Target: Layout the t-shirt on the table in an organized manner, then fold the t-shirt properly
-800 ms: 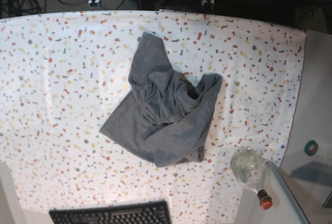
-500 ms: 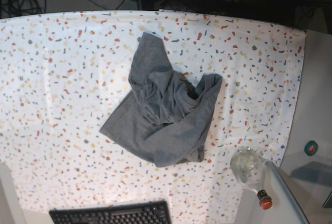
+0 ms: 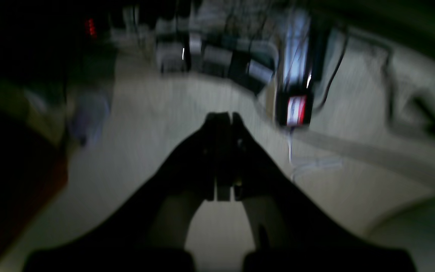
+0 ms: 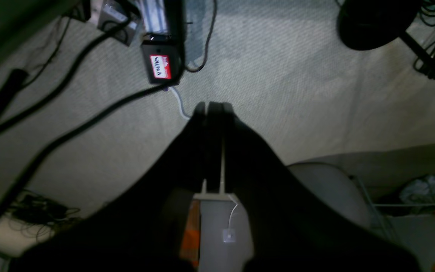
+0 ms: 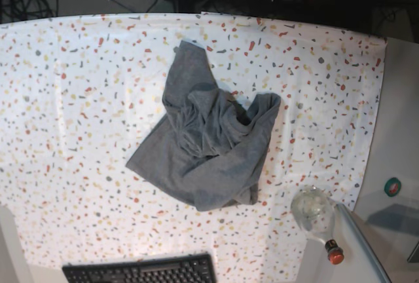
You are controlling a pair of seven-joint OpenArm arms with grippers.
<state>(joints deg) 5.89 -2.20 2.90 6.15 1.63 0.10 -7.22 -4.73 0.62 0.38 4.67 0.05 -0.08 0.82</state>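
The heather-grey t-shirt (image 5: 209, 139) lies crumpled in a heap near the middle of the flecked white table (image 5: 78, 99), with folds bunched at its centre. Neither arm reaches over the table in the base view. In the left wrist view my left gripper (image 3: 223, 119) is shut and empty, pointing at a pale carpeted floor. The right wrist view shows my right gripper (image 4: 212, 107) shut and empty too, above carpet and cables.
A clear bottle with a red cap (image 5: 316, 217) lies at the table's front right corner, on a plain grey surface. A black keyboard (image 5: 141, 271) sits at the front edge. Cables and a black box with a red label (image 4: 161, 66) lie on the floor behind.
The t-shirt has not moved. Pale arm parts at the dark top edge of the base view shifted slightly.
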